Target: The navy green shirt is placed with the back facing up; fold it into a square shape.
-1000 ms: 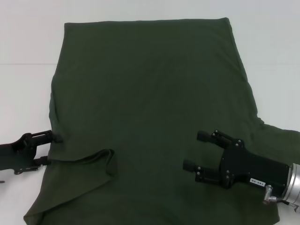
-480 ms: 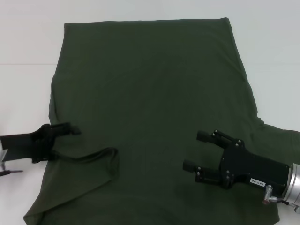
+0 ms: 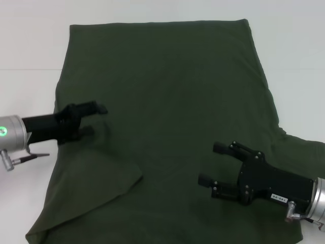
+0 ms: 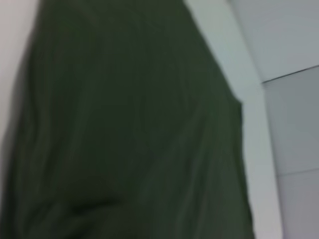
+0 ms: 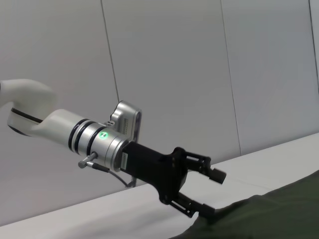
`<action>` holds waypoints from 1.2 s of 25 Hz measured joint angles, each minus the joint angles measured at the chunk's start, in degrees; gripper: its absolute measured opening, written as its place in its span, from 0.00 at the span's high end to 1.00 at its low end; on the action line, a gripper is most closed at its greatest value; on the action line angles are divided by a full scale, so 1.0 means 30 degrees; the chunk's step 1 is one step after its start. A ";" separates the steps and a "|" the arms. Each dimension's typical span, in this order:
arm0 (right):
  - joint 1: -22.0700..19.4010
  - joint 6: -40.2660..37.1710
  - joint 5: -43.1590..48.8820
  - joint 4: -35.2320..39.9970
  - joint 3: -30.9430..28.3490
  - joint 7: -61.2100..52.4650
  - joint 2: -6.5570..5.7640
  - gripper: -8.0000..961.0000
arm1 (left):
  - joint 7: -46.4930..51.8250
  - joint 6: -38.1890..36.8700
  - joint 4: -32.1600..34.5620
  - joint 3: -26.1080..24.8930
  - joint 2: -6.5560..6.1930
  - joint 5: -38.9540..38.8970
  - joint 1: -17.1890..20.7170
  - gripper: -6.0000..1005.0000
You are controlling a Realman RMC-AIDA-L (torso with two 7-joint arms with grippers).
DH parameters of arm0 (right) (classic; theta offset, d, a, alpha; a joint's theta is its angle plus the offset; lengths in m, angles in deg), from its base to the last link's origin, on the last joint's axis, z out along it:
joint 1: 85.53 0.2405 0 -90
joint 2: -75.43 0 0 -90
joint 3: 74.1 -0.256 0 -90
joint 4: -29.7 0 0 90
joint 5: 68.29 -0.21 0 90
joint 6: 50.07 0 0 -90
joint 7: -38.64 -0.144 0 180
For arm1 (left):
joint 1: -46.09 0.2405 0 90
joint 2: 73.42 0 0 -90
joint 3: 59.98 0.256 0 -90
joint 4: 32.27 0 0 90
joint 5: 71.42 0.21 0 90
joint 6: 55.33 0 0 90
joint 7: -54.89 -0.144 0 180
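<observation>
Lying flat across the white table (image 3: 30,51), the navy green shirt (image 3: 167,101) has its plain side up, its long axis running away from the robot, one straight hem at the far end and the near end running out of sight below. Along its left side a flap (image 3: 96,183) is already turned inward, making a slanted crease near the robot. The left gripper (image 3: 91,118) reaches in from the left edge and sits over the cloth just inside that margin, above the flap; its fingers are spread apart, and I see nothing pinched between them, the lower one down at the fabric in the right wrist view (image 5: 204,211). The right gripper (image 3: 213,163) hovers over the right half of the shirt, nearer the robot, fingers likewise parted and empty, pointing toward the middle. To its right, the shirt's edge bulges outward in what looks like a sleeve (image 3: 302,147) not turned in. That is the relation I would watch: the unfolded side lies behind and outboard of the right gripper, toward the robot's right, so that arm is far nearer to it than the left. My guess is the right side wants folding inward to match the left, before the length is doubled over toward a square.
</observation>
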State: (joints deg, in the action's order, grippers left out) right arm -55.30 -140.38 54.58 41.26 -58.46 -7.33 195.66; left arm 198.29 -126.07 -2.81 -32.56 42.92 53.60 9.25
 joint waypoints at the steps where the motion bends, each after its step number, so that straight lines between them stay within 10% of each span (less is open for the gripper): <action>1: -0.0006 -0.0011 0.0000 -0.0066 0.0000 -0.0001 0.0000 0.02 | -0.0175 0.0018 0.0001 0.0000 0.0006 -0.0374 -0.0021 0.18; 8: -0.0035 0.0092 0.0001 -0.0134 -0.0015 0.0035 0.0000 0.02 | -0.2261 -0.1256 0.0169 0.0001 -0.0062 -0.0798 0.0493 0.18; 18: 0.0011 0.0234 0.0001 -0.0001 -0.0234 0.0083 -0.0053 0.02 | -1.5470 -0.6202 0.3138 -0.0181 0.0432 -0.1424 0.3949 0.19; 30: -0.0505 0.0927 0.0046 0.0505 -0.0220 0.0765 -0.0124 0.02 | -2.2727 -0.8927 0.3944 -0.0117 0.0569 -0.1176 0.6457 0.20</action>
State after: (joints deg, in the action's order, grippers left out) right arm -56.82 -137.60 54.72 42.78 -59.12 -5.03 195.28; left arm 130.11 -152.85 9.02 -32.91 44.62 50.08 28.62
